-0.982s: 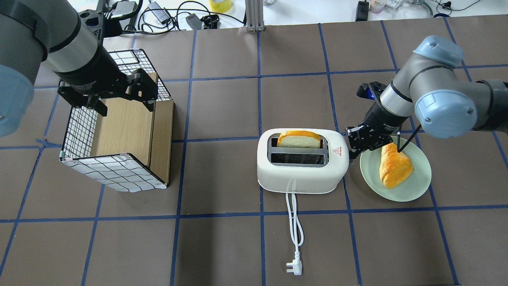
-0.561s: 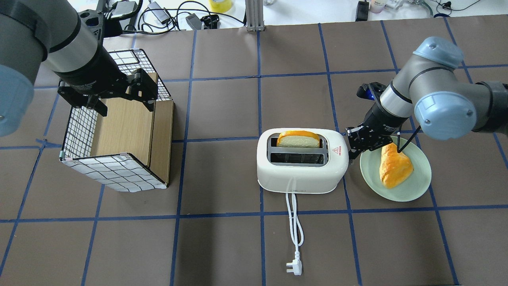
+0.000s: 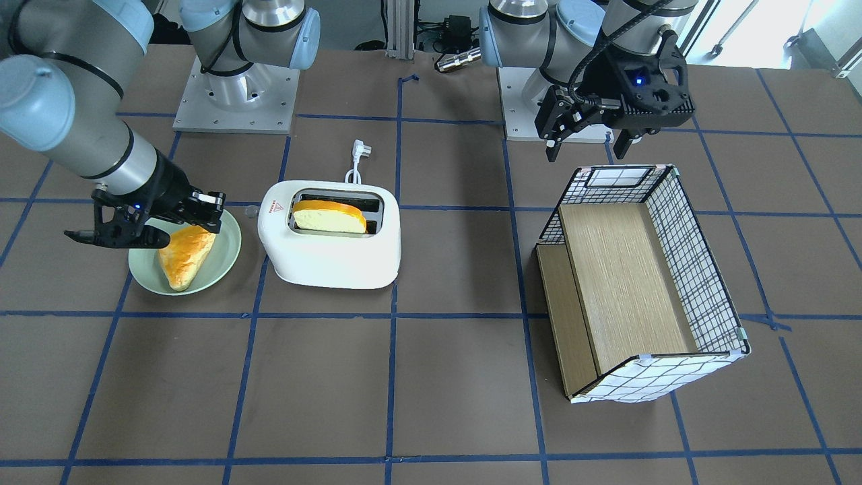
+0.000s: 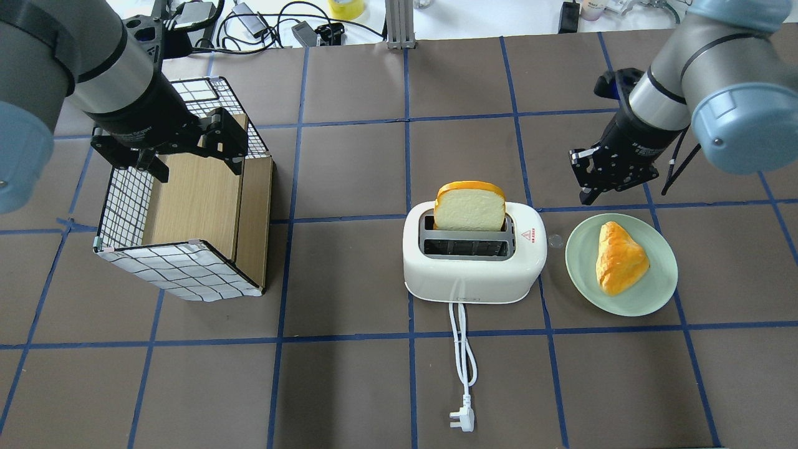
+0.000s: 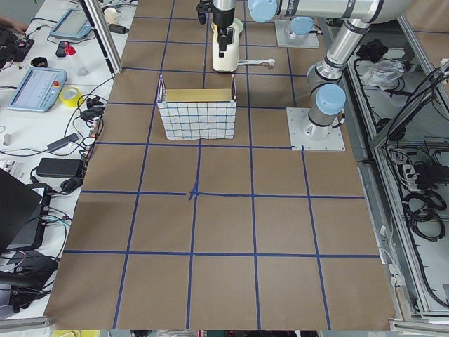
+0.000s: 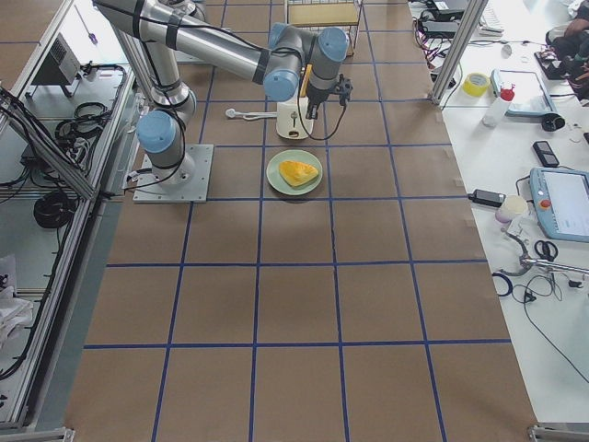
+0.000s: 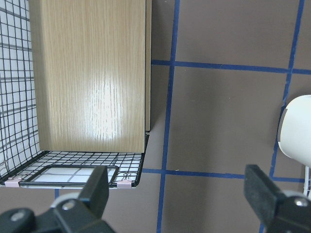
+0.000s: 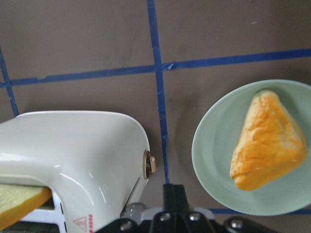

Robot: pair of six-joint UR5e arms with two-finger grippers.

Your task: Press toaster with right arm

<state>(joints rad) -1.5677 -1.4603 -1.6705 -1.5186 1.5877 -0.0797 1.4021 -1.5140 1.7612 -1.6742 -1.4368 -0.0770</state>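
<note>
Toaster (image 4: 474,274) stands mid-table, cord side toward the robot, its lever end facing the plate (image 4: 580,274). It is apart from both grippers in the overhead view.

Right gripper (image 4: 586,194): fingers (image 8: 173,196) pressed together, nothing between them. In the overhead view it hangs in the air beyond the plate's far rim and off the toaster's lever end, touching neither. Fingers point down and slant toward the toaster. The right wrist view looks down past the closed tips onto the gap between toaster and plate, with the lever knob (image 8: 148,164) just beside the tips in frame. In the front view the gripper only seems to be over the plate's edge, close to the toaster's end.

Right arm (image 4: 661,100) comes in from the upper right of the overhead view, forearm sloping down and inward, wrist bent so the tool tips toward the toaster.

Bread slice (image 4: 469,209) stands in the far slot, well up out of it in the overhead view and lower in the front view. The near slot holds nothing. Orange pastry wedge (image 4: 617,259) lies on the green plate just beside the toaster. White cord (image 4: 462,349) runs from the toaster toward the robot and ends in a plug (image 4: 462,421) on the table (image 4: 349,386).

Left gripper (image 3: 587,145): fingers (image 7: 99,187) spread wide, empty, pointing down over the end of the wire-grid crate (image 4: 187,268), which has a wooden panel inside. It is well apart from the toaster.
</note>
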